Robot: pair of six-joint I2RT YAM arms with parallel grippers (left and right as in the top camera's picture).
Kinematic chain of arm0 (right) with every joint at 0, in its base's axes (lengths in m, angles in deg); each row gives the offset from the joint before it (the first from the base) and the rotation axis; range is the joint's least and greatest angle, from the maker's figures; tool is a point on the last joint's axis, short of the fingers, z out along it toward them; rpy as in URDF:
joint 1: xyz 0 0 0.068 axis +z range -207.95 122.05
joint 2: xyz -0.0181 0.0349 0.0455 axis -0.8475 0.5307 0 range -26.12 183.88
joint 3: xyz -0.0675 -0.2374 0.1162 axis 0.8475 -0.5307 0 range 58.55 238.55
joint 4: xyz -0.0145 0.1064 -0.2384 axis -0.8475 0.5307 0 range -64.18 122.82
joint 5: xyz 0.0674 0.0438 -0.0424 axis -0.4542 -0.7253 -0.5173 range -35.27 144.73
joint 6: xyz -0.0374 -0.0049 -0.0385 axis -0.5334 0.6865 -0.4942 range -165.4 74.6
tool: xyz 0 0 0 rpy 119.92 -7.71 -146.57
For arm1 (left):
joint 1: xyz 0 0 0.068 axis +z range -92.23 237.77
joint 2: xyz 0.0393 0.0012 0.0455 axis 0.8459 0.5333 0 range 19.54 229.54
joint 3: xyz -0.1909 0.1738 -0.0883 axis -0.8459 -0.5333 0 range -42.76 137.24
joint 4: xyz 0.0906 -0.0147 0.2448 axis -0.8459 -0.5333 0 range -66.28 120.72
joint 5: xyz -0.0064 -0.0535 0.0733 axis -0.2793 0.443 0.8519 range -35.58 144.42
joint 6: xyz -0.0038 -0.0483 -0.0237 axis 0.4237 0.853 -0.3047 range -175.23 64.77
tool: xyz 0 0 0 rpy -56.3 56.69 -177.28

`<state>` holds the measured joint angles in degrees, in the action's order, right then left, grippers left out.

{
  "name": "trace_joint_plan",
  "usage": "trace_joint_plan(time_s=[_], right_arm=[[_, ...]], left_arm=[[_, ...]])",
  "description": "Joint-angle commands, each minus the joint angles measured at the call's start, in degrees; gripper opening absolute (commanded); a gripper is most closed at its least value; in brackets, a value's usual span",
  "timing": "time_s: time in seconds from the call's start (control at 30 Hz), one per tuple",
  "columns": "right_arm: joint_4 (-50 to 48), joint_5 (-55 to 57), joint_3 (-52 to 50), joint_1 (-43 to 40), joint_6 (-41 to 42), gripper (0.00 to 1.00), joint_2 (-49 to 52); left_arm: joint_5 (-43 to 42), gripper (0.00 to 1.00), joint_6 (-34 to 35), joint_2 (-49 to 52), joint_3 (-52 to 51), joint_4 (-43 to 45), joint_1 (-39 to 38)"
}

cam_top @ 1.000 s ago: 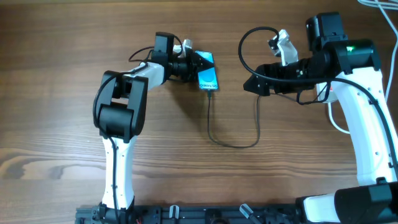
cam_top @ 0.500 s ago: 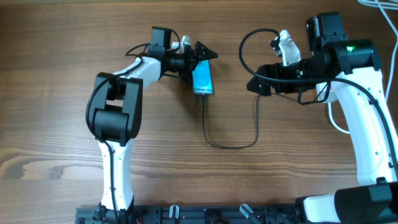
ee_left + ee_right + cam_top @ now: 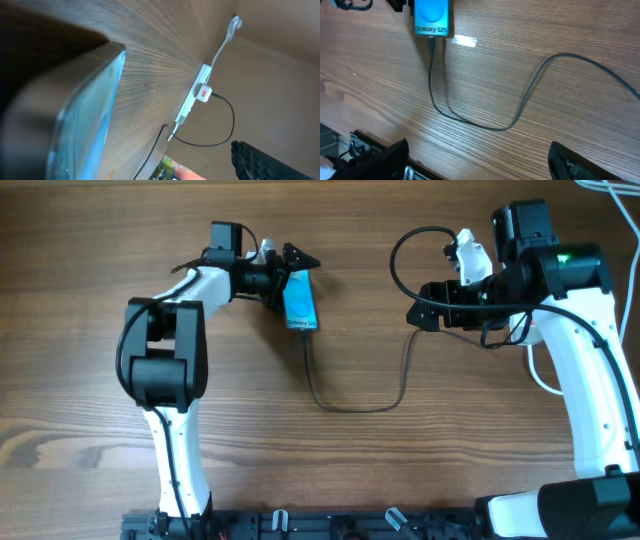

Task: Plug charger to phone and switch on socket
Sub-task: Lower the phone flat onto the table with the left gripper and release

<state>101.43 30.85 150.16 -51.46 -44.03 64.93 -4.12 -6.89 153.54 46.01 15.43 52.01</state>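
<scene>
1. A brown wood-grain table [image 3: 90, 450] fills the overhead view, with a black rail along its near edge.
2. The phone [image 3: 299, 302] lies screen up, left of the table's middle, with its dark text on the end nearer the rail.
3. The left gripper [image 3: 289, 280] stands at the phone's far end. In the left wrist view the phone is a blurred slab at the left. One dark finger [image 3: 260, 160] shows well apart from it and the other finger is hidden. The jaws are spread wide and do not clamp the phone.
4. The charger [image 3: 355, 408] meets the phone's text end. Whether its plug tip is fully seated is too small to tell. The cable dips toward the rail, then climbs and loops right of the phone.
5. The right gripper [image 3: 420, 310] hovers well right of the phone. Its fingers are parted, with only table between them.
6. The socket [image 3: 526, 330] is farther right, and the right arm covers most of it. The left wrist view shows the red-marked charger block plugged into it, but the switch's position cannot be made out.
7. Bare wood lies left of the phone and between the cable and the rail.
</scene>
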Motion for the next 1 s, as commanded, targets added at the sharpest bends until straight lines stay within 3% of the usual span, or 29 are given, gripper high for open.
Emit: trace_joint_plan(time_s=[0.0, 0.3, 0.77, 0.97], right_arm=[[-0.2, 1.0, 0.5, -0.1, 0.8, 0.89, -1.3], [0.4, 1.0, 0.5, -0.1, 0.8, 0.90, -1.3], [1.3, 1.8, 0.5, -0.1, 0.8, 0.90, -1.3], [1.2, 8.3, 0.5, -0.1, 5.0, 0.90, -1.3]], left_arm=[[19.1, 1.00, -4.5, 4.4, -3.1, -7.4, 0.8], [30.1, 1.00, -7.7, 4.4, -3.1, -16.8, 0.8], [37.0, 1.00, -8.9, 4.4, -3.1, -20.2, 1.2], [39.1, 1.00, -8.9, 4.4, -3.1, -21.5, 3.5]])
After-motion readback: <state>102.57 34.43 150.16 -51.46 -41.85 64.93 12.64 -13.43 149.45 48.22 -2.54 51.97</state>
